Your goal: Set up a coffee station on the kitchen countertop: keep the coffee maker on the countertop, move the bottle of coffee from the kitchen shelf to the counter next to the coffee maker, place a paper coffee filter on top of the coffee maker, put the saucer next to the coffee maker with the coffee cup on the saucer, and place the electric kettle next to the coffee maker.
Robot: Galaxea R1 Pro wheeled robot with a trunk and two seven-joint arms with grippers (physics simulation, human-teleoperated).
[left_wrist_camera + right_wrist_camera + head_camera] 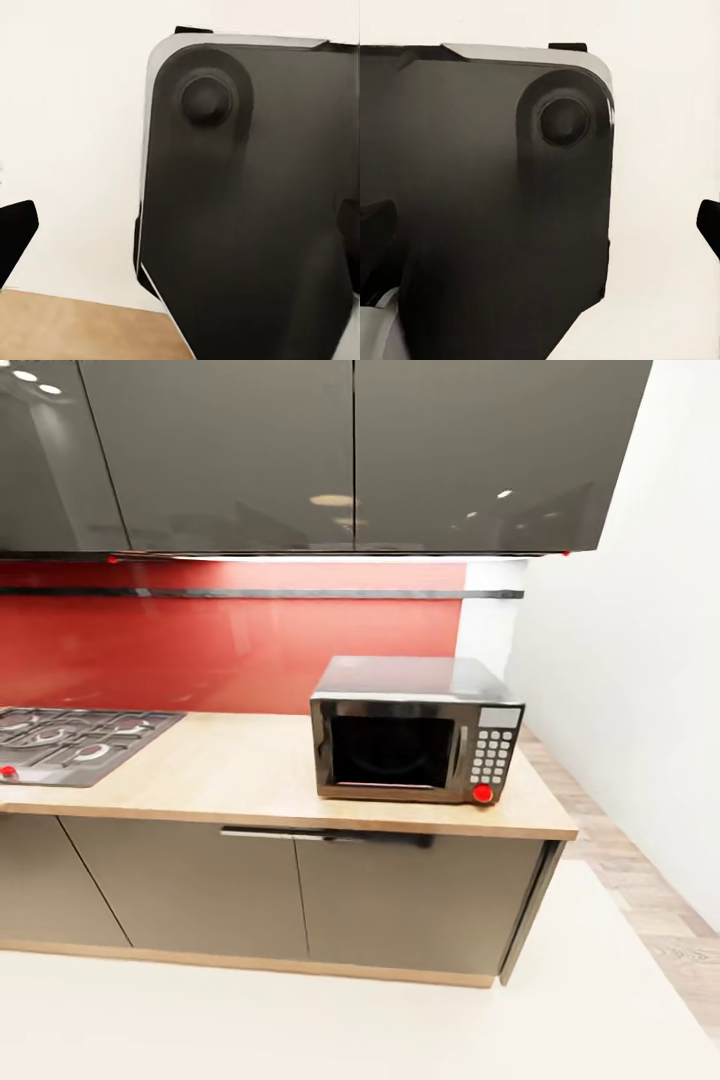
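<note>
Wood-grain kitchen countertop (250, 775) runs across head view over grey base cabinets (300, 900), ending at right w/ a side panel. Black microwave (413, 730) sits on the counter near its right end, door facing out, keypad and red knob on its right side. Gas hob (70, 742) is inset at the counter's left, red knob at its front edge, well apart from the microwave. Bare counter between the two. Red backsplash (230, 645) behind, dark rail across it; glossy dark wall cabinets (330, 455) above. White wall at right, pale floor (300, 1020) in front, strip of wood-look flooring (640, 880) along the wall at right.

Of the task's things, the countertop is what's in frame, straight ahead of the robot; no other task items on this stretch.

Left wrist view: big dark rounded robot body part (247, 210) w/ a round boss near its upper end, pale surface behind, a wood-tone strip at one edge. One black fingertip (15, 232) of the left gripper pokes in at the frame edge; opening can't be judged, nothing seen in it.

Right wrist view: same kind of dark panel (495, 210) w/ a round boss, pale background. Black fingertip (709, 225) of the right gripper at the frame edge, another dark bit at the opposite edge; can't tell how far open, nothing seen held.
</note>
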